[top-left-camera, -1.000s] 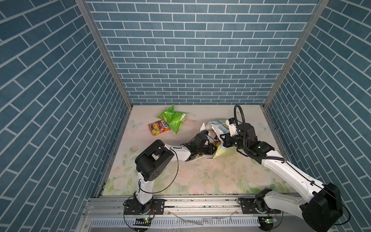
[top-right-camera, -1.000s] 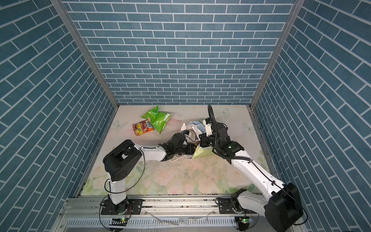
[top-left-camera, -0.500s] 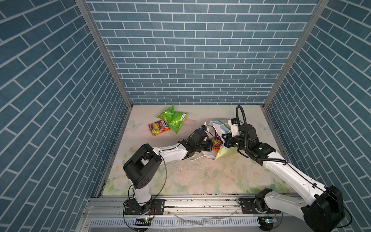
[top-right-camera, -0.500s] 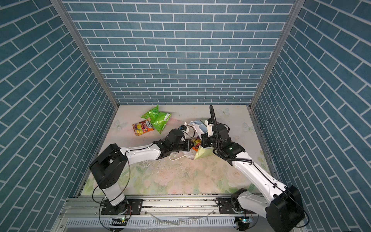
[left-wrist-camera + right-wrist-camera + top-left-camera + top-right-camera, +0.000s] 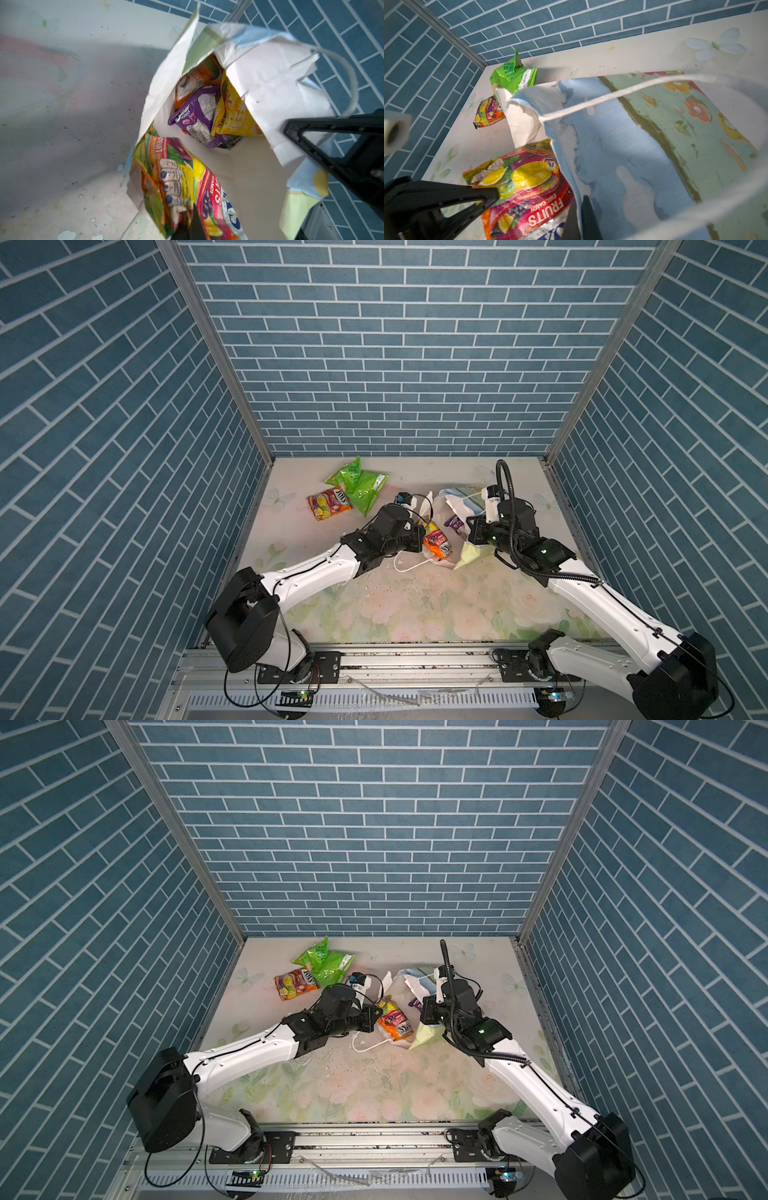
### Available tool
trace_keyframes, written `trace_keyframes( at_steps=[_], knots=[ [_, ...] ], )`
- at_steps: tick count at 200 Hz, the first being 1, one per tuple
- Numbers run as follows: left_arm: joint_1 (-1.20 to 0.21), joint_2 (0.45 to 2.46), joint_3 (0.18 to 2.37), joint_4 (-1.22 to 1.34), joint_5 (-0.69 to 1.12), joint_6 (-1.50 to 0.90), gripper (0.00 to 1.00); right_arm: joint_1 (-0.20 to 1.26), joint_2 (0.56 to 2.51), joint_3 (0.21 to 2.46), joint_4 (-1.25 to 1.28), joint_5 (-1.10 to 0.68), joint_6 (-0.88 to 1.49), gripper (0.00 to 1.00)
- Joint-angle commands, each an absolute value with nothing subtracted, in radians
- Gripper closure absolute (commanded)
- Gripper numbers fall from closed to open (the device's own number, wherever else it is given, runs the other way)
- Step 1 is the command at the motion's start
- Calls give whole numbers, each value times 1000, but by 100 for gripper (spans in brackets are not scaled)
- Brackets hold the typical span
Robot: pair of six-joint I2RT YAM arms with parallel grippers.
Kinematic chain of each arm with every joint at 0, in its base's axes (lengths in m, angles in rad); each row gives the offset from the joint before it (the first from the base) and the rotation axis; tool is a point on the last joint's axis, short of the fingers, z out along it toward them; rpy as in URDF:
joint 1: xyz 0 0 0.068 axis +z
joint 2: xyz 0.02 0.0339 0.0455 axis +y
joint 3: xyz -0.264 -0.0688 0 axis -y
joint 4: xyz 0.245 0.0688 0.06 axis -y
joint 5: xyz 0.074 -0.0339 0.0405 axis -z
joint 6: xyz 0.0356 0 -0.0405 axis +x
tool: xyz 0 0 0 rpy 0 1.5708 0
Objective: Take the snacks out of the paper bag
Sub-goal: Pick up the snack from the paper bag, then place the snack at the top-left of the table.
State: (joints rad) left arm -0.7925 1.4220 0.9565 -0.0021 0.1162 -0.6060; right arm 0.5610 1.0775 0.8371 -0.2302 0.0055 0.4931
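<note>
The paper bag (image 5: 471, 558) lies on its side mid-table, mouth toward the left arm. My right gripper (image 5: 578, 216) is shut on the bag's (image 5: 623, 145) torn blue edge. My left gripper (image 5: 190, 222) is shut on an orange-red fruit-print packet (image 5: 187, 182) half out of the mouth, seen in both top views (image 5: 436, 541) (image 5: 397, 1025). Deeper inside lie a purple packet (image 5: 197, 116), a yellow packet (image 5: 234, 116) and an orange-and-white packet (image 5: 193, 83). Out on the table at the back left lie green packets (image 5: 357, 485) and another fruit-print packet (image 5: 330, 504).
Blue brick walls close in the table on three sides, and a metal rail (image 5: 415, 659) runs along the front. A white cord handle (image 5: 409, 568) trails on the floral mat (image 5: 395, 614) beside the bag. Small paper scraps (image 5: 365, 1065) dot the mat in front of it.
My left gripper has shut on the fruit-print packet and drawn back from inside the bag, bringing the packet into the mouth. The right gripper has stayed on the bag's edge.
</note>
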Motion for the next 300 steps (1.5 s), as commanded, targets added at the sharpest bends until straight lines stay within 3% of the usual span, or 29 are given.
trace_keyframes(
  at_steps=[1,123,216,300],
  knots=[
    [-767,1351,957,-20,82,-575,100,558,1049,833,-285,51,541,100],
    [-479,1170,1000,-107,177,-621,100,558,1063,823,-301,120,585,100],
    [-259,1271,1043,-108,195,-643,100,558,1031,871,-361,140,551,100],
    [-58,1354,929,-48,117,-691,100,558,1018,921,-405,148,520,100]
  ],
)
